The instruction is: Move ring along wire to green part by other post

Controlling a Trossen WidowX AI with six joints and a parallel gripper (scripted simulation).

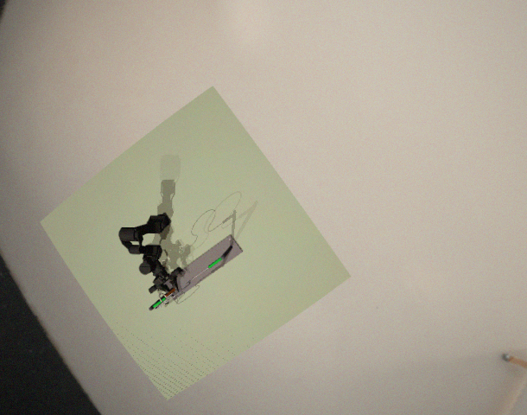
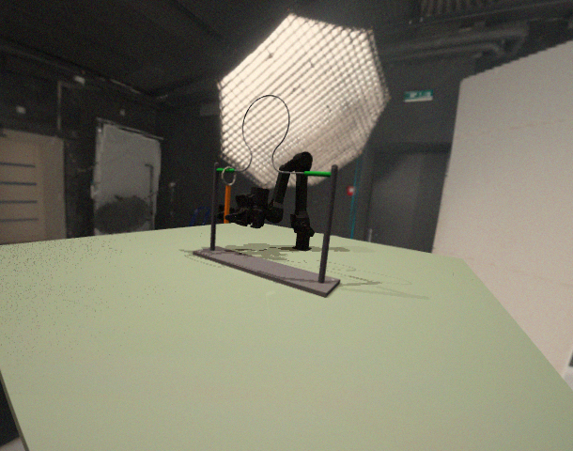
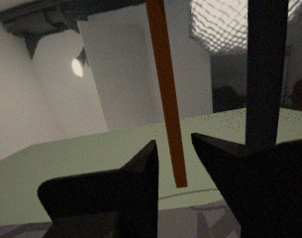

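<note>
The ring (image 2: 222,176) hangs around the green wire part (image 2: 219,169) (image 1: 159,303) beside the left post (image 2: 213,209) in the exterior view. Its orange handle (image 2: 226,201) (image 3: 167,89) (image 1: 170,292) points down. My gripper (image 3: 173,141) (image 2: 226,217) is partly open at the handle's lower part. In the wrist view the handle's lower end shows in the gap between the fingers, with space on both sides. I cannot tell exactly how deep it sits between them. The other green part (image 2: 317,173) (image 1: 215,262) is beside the right post (image 2: 328,223).
The thin grey wire (image 2: 289,121) rises in a tall loop between the green parts. The grey base (image 2: 272,269) (image 1: 206,263) lies below. A dark post (image 3: 265,74) stands close behind the right finger in the wrist view. The arm reaches in from behind the wire in the exterior view.
</note>
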